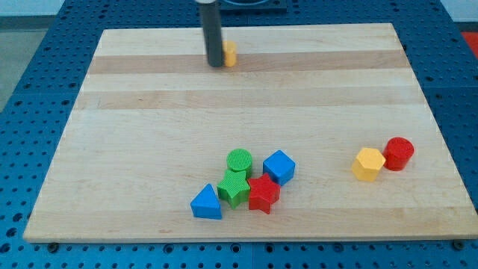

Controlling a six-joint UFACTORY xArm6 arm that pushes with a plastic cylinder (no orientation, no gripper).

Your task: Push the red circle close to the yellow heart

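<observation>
The red circle (399,153) sits near the view's right edge of the wooden board, touching a yellow hexagon (368,164) on its left. A small yellow block (230,53), likely the yellow heart, lies near the view's top, mostly hidden behind my rod. My tip (215,65) rests on the board just left of that yellow block, touching or nearly touching it, far from the red circle.
A cluster lies at the view's bottom centre: green circle (239,160), green star (234,187), red star (263,193), blue cube (278,167), blue triangle (206,202). The board (149,134) lies on a blue perforated table.
</observation>
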